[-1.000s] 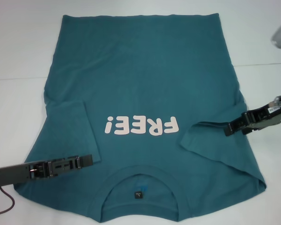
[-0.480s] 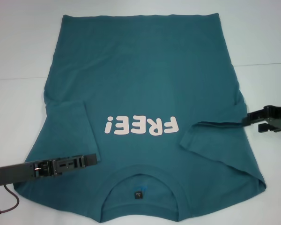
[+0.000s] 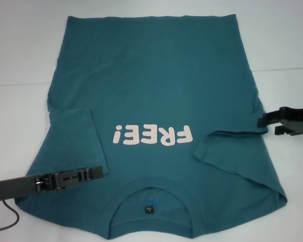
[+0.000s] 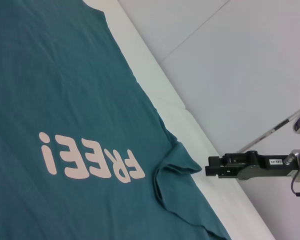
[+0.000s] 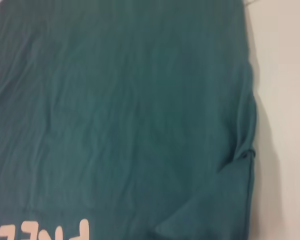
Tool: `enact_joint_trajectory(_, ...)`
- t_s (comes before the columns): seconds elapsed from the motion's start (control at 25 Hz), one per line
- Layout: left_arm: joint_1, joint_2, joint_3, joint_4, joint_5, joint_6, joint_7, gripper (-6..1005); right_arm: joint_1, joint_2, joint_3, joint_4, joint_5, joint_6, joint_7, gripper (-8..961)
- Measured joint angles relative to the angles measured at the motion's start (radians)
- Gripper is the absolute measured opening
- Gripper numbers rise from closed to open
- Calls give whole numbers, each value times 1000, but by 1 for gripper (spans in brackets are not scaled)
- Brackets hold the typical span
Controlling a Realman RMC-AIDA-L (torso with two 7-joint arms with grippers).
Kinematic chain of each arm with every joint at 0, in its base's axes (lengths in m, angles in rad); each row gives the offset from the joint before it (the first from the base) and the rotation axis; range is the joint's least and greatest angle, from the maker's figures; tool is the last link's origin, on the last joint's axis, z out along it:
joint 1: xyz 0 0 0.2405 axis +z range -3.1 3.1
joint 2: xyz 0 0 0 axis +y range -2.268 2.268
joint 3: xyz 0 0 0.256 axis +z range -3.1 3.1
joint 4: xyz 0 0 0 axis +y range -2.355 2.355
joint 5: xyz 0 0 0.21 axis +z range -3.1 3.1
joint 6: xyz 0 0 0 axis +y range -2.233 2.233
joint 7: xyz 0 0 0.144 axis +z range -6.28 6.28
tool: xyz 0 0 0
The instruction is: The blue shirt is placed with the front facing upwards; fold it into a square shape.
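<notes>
The blue shirt [image 3: 151, 85] lies flat, front up, its collar [image 3: 152, 187] at the near edge and the pale "FREE!" lettering [image 3: 152, 135] across the chest. Both short sleeves are folded inward onto the body, the left sleeve [image 3: 73, 138] and the right sleeve [image 3: 232, 151]. My left gripper [image 3: 99, 173] lies low over the left sleeve's near corner. At the shirt's right edge, just off the cloth, my right gripper [image 3: 259, 121] is open and holds nothing. The left wrist view shows the right gripper [image 4: 208, 167] beside the folded sleeve [image 4: 175, 170]. Shirt and bare table fill the right wrist view.
The shirt rests on a white table [image 3: 20, 60] with bare surface on both sides and beyond the hem. A dark cable [image 3: 5, 224] hangs from my left arm at the near left corner.
My right gripper has let go of the right sleeve and pulled back to the right, off the shirt. The sleeve stays folded inward. My left gripper has hardly moved.
</notes>
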Motion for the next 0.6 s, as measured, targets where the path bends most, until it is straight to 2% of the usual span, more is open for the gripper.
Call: enact_joint_trajectory(0.6, 4, 0, 0, 0, 1, -6, 4, 766, 30, 9, -36, 73, -3, 96, 10, 588)
